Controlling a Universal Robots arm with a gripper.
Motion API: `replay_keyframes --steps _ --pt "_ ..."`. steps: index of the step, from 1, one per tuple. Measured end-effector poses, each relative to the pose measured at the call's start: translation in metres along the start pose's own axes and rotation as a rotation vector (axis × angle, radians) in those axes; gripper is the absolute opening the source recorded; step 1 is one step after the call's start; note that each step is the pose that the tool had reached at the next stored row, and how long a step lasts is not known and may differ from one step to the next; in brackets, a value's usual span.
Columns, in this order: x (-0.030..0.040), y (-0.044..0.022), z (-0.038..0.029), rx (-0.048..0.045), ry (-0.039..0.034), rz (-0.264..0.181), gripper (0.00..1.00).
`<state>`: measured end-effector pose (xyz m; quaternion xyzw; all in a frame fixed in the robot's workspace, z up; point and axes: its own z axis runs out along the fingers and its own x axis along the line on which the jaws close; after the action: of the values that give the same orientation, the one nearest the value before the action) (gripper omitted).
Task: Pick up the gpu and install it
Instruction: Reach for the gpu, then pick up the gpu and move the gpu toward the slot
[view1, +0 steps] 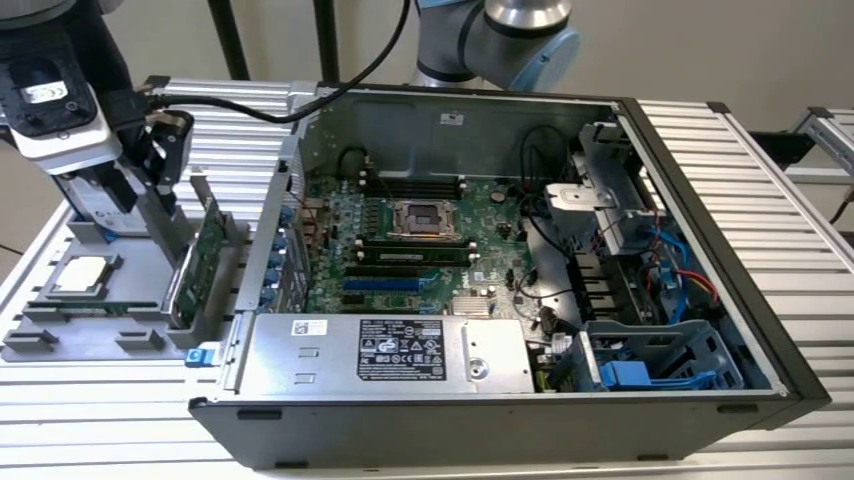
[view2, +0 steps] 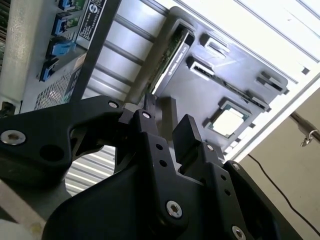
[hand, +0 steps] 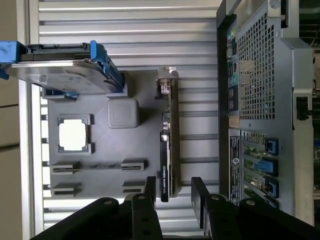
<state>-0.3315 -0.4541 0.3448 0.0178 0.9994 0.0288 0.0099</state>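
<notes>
1. Exterior view's left: a grey parts tray (view1: 40, 340) sits on the slatted metal table (view1: 747, 170). 1 processor chip (view1: 83, 275) lies flat in the tray.
2. The hard drive (hand: 60, 67) in its blue-edged caddy stands at the tray end far from the gripper, as seen in the first wrist view.
3. The gpu (view1: 203, 262) stands on edge in a slot on the tray side nearest the computer case (view1: 534, 430). Its green board face shows in the exterior view. It is not lifted.
4. The gripper (hand: 172, 185) hangs over 1 end of the gpu with its jaws wide. In the first wrist view the 2 fingers (hand: 150, 187) straddle the card's edge with a gap on each side. No contact is visible and it holds nothing.
5. Middle: the case lies open on its side just beside the tray. The power supply (view1: 387, 355) sits along its near edge.
6. The motherboard (view1: 427, 250) lies behind the power supply, and its processor socket (view1: 424, 215) is bare.
7. Exterior view's right: a blue plastic bracket (view1: 627, 378) sits in the case's drive corner.
</notes>
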Motion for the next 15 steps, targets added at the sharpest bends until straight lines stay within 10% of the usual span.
replay_keyframes --steps 15 --pt "0.0002 -0.0006 0.0108 0.0 0.0001 0.0 1.0"
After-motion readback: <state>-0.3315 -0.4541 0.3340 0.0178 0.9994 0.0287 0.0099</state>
